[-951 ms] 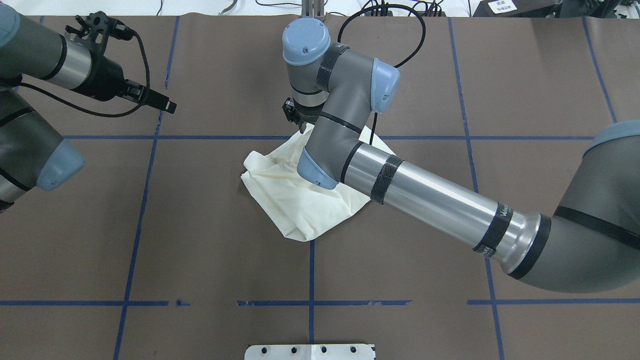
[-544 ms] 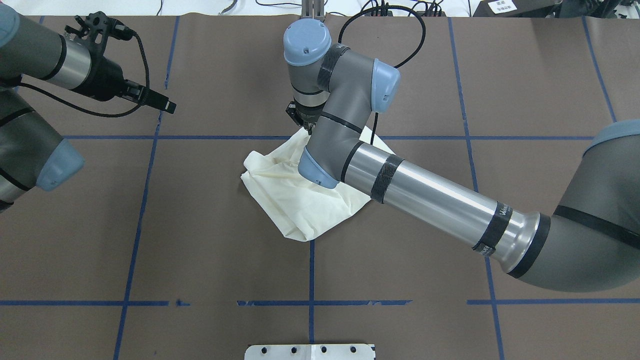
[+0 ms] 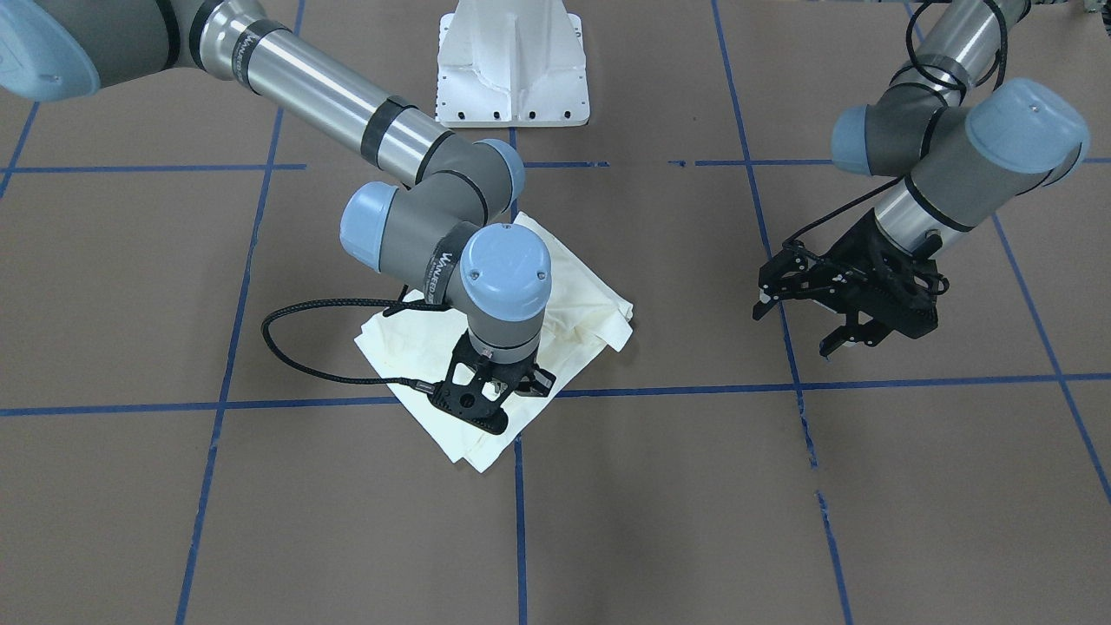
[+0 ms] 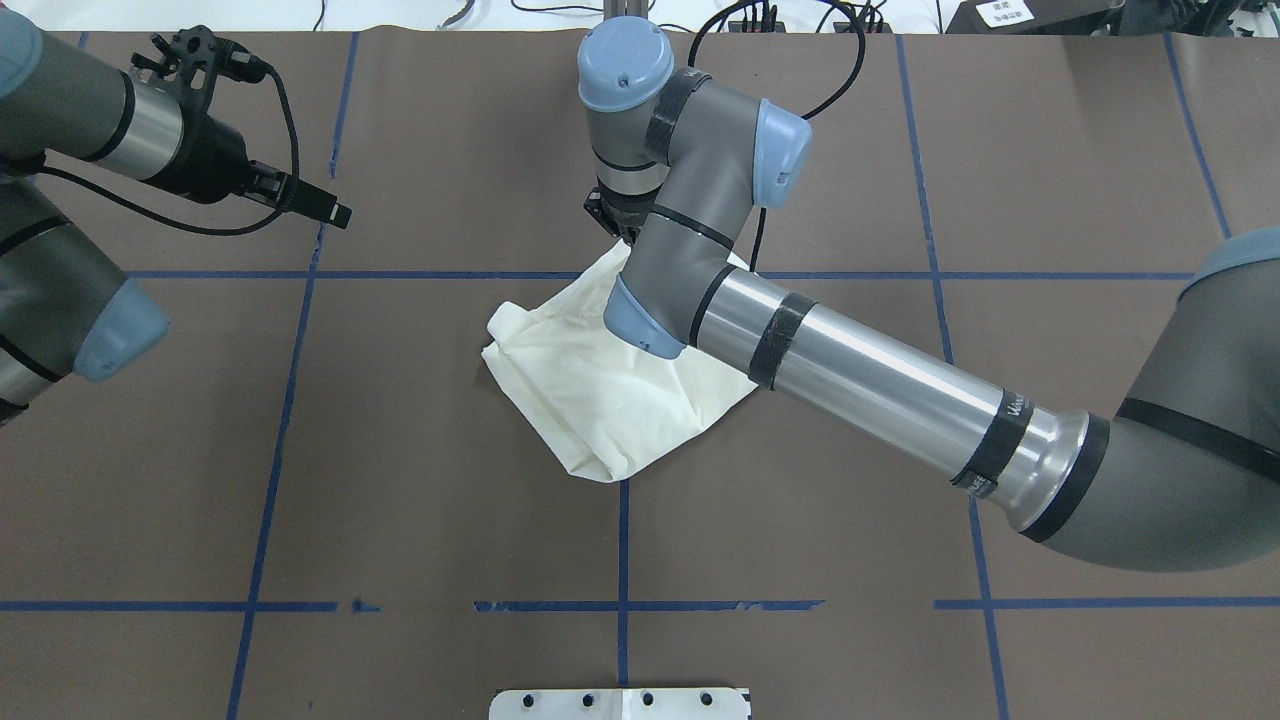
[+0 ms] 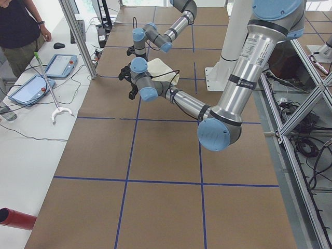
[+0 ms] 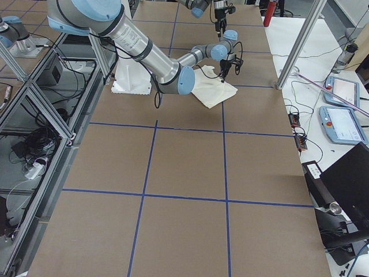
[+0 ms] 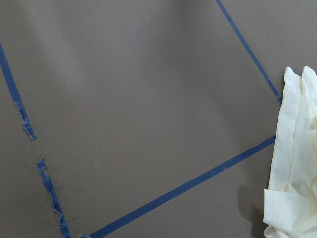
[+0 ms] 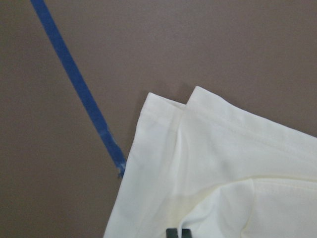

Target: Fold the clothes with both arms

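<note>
Brown paper-covered table, gridded with blue tape lines, with white pedestal base at its robot-side edge. Item one: cream shirt, lying on the table straight out in front of the pedestal base and well apart from it. It is folded into a rumpled, roughly four-sided bundle, set cornerwise over a crossing of tape lines, with plain cream cloth showing on top. Layered hemmed edges meet at the corner farthest from the pedestal base, seen close in the right wrist view. Item two: right gripper, pointing straight down over that far corner. Its fingertips are drawn together with barely a gap, and creases in the cloth run up toward them, so it reads as pinched on the shirt. The right arm reaches out from the pedestal base's right side and passes above the shirt's middle. Item three: left gripper, out from the pedestal base on its left side, about as far out as the shirt's far corner. It hangs above bare table, well apart from the shirt, its fingers spread with nothing between them. Its wrist camera takes in tape lines and one edge of the shirt. Item four: person in a dark top, standing beyond the table edge opposite the pedestal base.
</note>
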`<action>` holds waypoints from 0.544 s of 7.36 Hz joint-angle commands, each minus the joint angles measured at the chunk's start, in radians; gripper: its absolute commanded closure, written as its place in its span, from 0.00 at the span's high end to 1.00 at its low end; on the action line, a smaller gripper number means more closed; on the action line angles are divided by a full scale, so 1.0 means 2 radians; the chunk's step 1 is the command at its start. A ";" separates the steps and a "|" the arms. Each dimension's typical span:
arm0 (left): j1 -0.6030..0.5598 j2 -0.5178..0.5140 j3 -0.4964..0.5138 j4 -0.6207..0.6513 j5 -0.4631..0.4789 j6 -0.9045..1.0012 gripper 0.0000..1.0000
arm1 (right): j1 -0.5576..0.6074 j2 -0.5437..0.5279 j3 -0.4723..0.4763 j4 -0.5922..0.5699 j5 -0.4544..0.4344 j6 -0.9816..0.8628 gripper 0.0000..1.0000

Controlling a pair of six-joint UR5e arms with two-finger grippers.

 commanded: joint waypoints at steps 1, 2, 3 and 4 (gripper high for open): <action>0.000 0.000 0.004 0.000 0.000 0.000 1.00 | 0.015 0.000 -0.015 0.009 -0.011 0.000 0.00; 0.000 0.000 0.007 -0.002 0.001 0.000 1.00 | 0.015 0.001 -0.027 0.023 -0.013 0.002 0.00; 0.001 -0.001 0.007 -0.002 0.001 0.000 1.00 | 0.015 0.000 -0.028 0.028 -0.017 0.001 0.00; 0.001 -0.001 0.007 -0.002 0.001 0.000 1.00 | 0.015 0.001 -0.028 0.030 -0.018 0.001 0.49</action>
